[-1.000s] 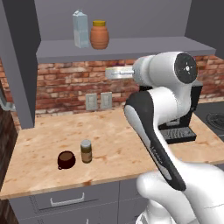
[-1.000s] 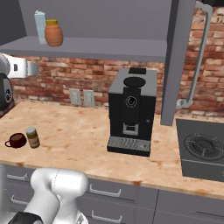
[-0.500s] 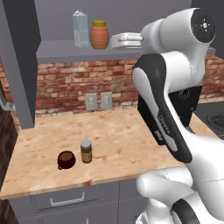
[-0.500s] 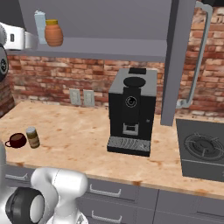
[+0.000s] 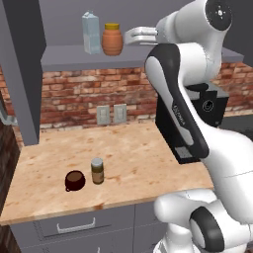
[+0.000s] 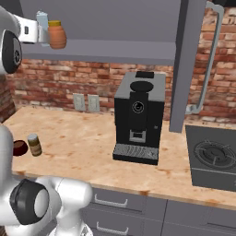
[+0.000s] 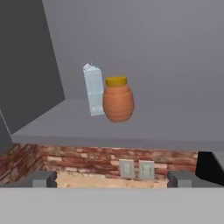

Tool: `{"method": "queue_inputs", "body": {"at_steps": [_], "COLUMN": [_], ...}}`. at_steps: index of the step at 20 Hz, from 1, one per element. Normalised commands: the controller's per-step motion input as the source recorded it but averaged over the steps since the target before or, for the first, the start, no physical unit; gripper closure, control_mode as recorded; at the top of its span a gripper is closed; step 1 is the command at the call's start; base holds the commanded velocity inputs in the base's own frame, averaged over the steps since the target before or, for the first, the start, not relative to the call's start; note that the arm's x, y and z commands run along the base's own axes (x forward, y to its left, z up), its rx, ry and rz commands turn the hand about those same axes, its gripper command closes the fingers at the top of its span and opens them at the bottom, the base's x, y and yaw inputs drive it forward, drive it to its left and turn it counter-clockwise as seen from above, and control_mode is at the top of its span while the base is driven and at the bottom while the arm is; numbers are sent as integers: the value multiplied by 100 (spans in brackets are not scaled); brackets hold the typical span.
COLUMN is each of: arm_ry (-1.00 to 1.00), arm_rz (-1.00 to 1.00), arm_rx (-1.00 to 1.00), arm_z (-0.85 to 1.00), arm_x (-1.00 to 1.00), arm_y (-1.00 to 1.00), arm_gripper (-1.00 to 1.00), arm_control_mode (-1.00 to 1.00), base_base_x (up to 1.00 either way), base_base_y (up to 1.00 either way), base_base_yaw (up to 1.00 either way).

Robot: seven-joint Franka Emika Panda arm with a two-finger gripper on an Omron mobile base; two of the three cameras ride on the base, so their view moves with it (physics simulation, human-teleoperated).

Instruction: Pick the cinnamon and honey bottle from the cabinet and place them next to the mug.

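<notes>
The honey bottle (image 5: 112, 39) (image 6: 57, 35) (image 7: 118, 99), orange with a yellow cap, stands on the cabinet shelf (image 5: 74, 58) (image 7: 61, 127). My gripper (image 5: 131, 36) (image 7: 113, 179) is raised to shelf height just right of the bottle in the left base view, open and apart from it, with nothing between its fingers. It points straight at the bottle in the hand view. Down on the counter, the cinnamon (image 5: 97, 171) (image 6: 33, 144) stands upright right next to the dark mug (image 5: 74, 180) (image 6: 19, 148).
A pale blue-white carton (image 5: 90, 33) (image 7: 93, 89) stands just left of the bottle. A black coffee machine (image 6: 138, 120) (image 5: 213, 105) sits on the wooden counter (image 5: 133, 153), a stove (image 6: 214, 156) to its right. The cabinet's grey side panel (image 5: 20, 74) hangs at left.
The arm has swung upward, carrying the open gripper from in front of the brick wall to shelf level close beside the honey bottle. Things on counter and shelf have not moved.
</notes>
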Motion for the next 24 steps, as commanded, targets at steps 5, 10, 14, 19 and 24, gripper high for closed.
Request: {"method": "queue_inputs", "body": {"at_steps": [5, 10, 14, 19, 24], "arm_ry": [6, 13, 3, -7, -10], "arm_rz": [3, 5, 7, 1, 0], "arm_rx": [-5, -16, -10, 0, 0], "arm_z": [-4, -9, 10, 1, 0], "arm_x": [66, 61, 40, 10, 25], "arm_y": [0, 0, 7, 6, 22], "arm_gripper": [-100, -100, -100, -100, -100], "arm_control_mode": [-100, -100, -100, -100, -100], "base_base_x": [0, 0, 0, 0, 0], "base_base_y": [0, 0, 0, 0, 0], "base_base_yaw": [0, 0, 0, 0, 0]}}
